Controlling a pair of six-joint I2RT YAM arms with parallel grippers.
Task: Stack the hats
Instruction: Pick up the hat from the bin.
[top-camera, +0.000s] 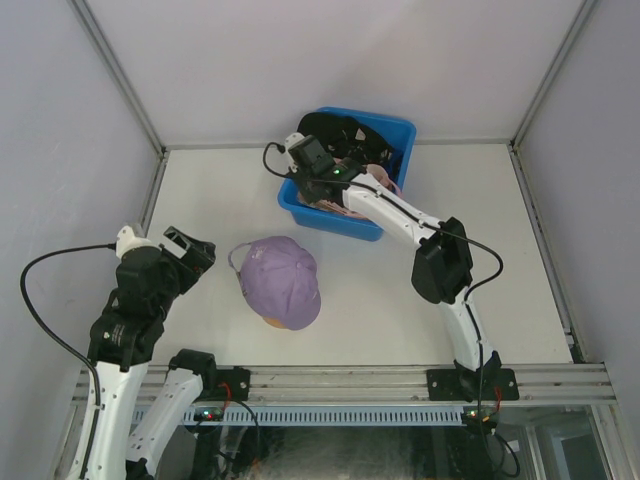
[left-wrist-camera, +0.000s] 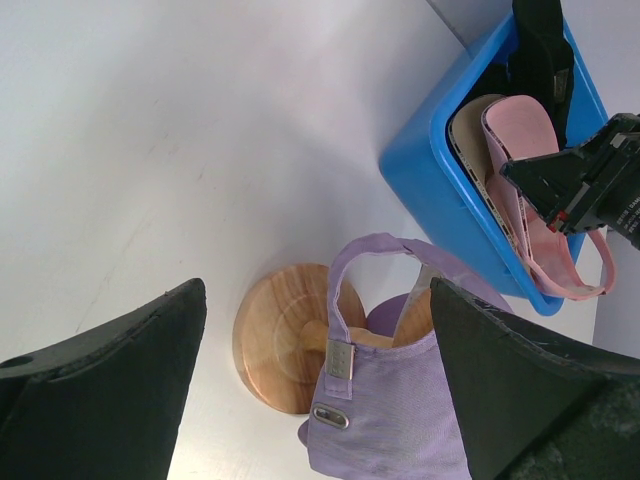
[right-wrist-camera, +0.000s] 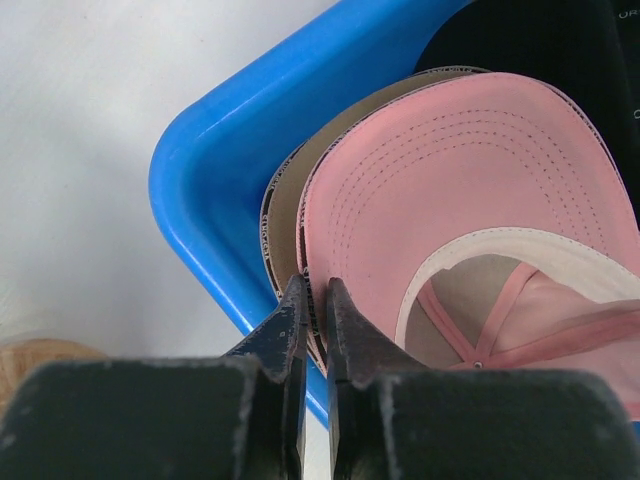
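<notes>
White desk (top-camera: 200, 190): right tool (right-wrist-camera: 317, 300) clenched on the pink hat (right-wrist-camera: 450, 170) in the far bin (right-wrist-camera: 200, 180), left tool (top-camera: 195, 250) gaped; releasing the pink hat in the bin seemed next.

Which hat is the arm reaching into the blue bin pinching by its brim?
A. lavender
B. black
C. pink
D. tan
C: the right gripper is shut on the brim edge of the pink cap, which lies in the blue bin.

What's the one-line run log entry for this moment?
right gripper: shut on pink hat brim, in blue bin | left gripper: open, beside lavender hat
</notes>
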